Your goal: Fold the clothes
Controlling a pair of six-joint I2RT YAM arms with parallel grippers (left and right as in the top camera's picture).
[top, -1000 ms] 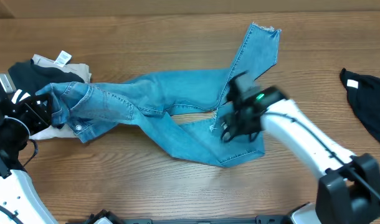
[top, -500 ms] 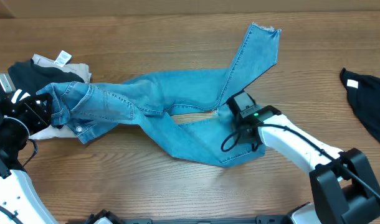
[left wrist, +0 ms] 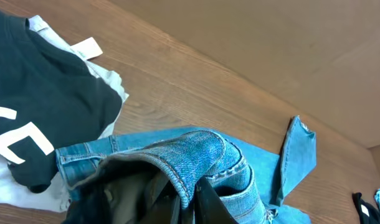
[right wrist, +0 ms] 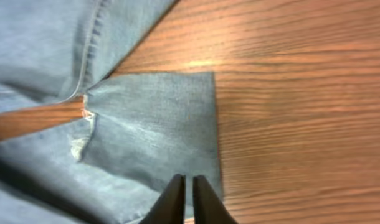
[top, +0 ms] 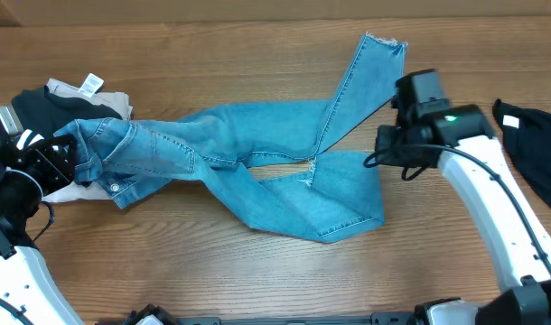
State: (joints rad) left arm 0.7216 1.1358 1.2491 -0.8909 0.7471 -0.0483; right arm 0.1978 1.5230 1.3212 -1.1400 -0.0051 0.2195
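Note:
Light-blue jeans [top: 257, 153] lie spread across the table, one leg running up to a frayed hem [top: 384, 42], the other folded back on itself [top: 339, 194]. My left gripper [top: 72, 158] is shut on the waistband [left wrist: 202, 149], which folds between its fingers [left wrist: 191, 202]. My right gripper [top: 393, 149] hovers by the right edge of the folded leg [right wrist: 152, 130]. Its fingers [right wrist: 188, 186] stand almost together with nothing between them.
A black top with white lettering [left wrist: 47, 112] and a beige garment with a tag [top: 95, 99] lie piled at the far left, partly under the waistband. Another black garment [top: 537, 144] lies at the table's right edge. Bare wood [right wrist: 302, 93] shows right of the jeans.
My right gripper lifted off the folded leg and moved back and right, closing in the air, holding nothing. The jeans and left gripper have not moved.

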